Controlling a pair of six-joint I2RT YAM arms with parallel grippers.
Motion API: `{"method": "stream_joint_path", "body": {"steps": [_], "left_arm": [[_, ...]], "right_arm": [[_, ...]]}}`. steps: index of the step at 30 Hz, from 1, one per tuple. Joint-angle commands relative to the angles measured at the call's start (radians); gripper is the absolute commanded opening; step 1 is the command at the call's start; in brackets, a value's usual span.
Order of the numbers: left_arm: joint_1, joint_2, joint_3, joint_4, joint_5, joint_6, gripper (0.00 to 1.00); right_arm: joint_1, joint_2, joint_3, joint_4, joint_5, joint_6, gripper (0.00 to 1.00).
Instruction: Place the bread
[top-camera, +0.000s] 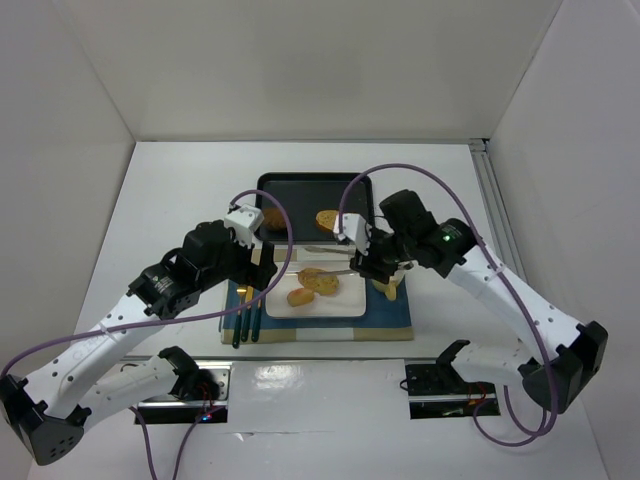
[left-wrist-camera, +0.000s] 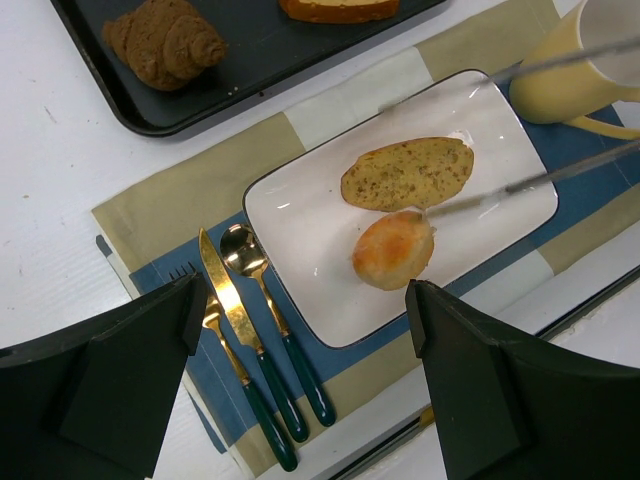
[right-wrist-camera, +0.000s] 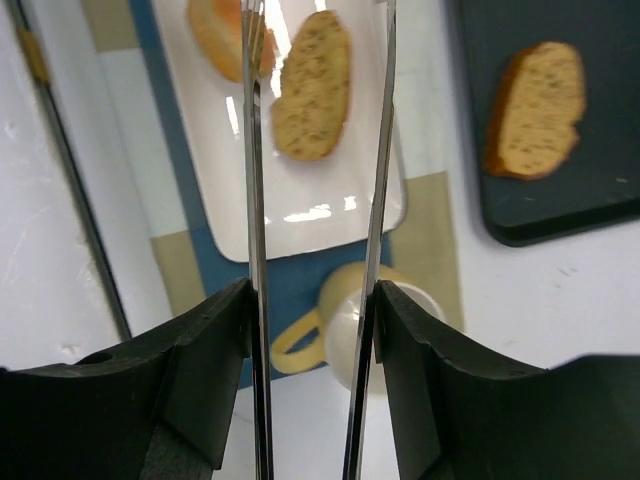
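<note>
A seeded bread slice (left-wrist-camera: 407, 172) and a round bun (left-wrist-camera: 393, 250) lie side by side on the white plate (left-wrist-camera: 300, 230). My right gripper (right-wrist-camera: 312, 300) holds metal tongs (right-wrist-camera: 250, 200). The two tong arms stand apart, with one tip by the slice (right-wrist-camera: 313, 85) and the bun (right-wrist-camera: 220, 35), the other over the plate's back edge, and nothing between them. In the top view the tongs (top-camera: 330, 262) reach left from the right gripper (top-camera: 365, 255) over the plate (top-camera: 345, 303). My left gripper (left-wrist-camera: 305, 300) hangs open and empty above the plate's near end.
A black tray (left-wrist-camera: 260, 60) behind the plate holds a brown swirled bread (left-wrist-camera: 165, 40) and another slice (right-wrist-camera: 537, 110). A yellow mug (right-wrist-camera: 340, 330) stands right of the plate, under my right gripper. A gold knife (left-wrist-camera: 225, 290), a spoon and a fork lie left of it on the placemat.
</note>
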Motion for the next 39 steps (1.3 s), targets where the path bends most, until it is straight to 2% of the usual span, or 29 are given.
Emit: {"method": "stream_joint_path", "body": {"steps": [1,5,8,14,17,21,26,30,39], "left_arm": [[0.006,-0.001,0.001,0.03,-0.011,-0.01,1.0],[0.006,-0.001,0.001,0.03,-0.011,-0.01,1.0],[0.006,-0.001,0.001,0.03,-0.011,-0.01,1.0],[0.006,-0.001,0.001,0.03,-0.011,-0.01,1.0],[0.006,-0.001,0.001,0.03,-0.011,-0.01,1.0],[0.006,-0.001,0.001,0.03,-0.011,-0.01,1.0],[0.006,-0.001,0.001,0.03,-0.002,-0.01,1.0],[0.006,-0.001,0.001,0.03,-0.002,-0.01,1.0],[0.006,0.009,0.001,0.03,0.007,-0.01,1.0]], "right_arm": [[-0.051,-0.068,0.068,0.017,-0.004,-0.029,0.6],[-0.109,-0.093,0.025,0.034,0.002,-0.049,0.6],[-0.213,-0.137,-0.041,0.114,0.042,-0.062,0.59],[-0.592,-0.189,-0.201,0.345,0.051,-0.037,0.56],[-0.843,-0.174,-0.308,0.546,0.008,-0.003,0.54],[-0.977,-0.038,-0.38,0.686,-0.018,0.053,0.54],[-0.987,0.143,-0.37,0.735,0.016,0.107,0.56],[-0.987,0.257,-0.327,0.685,0.045,0.126,0.59],[-0.987,0.271,-0.314,0.59,0.054,0.092,0.73]]}}
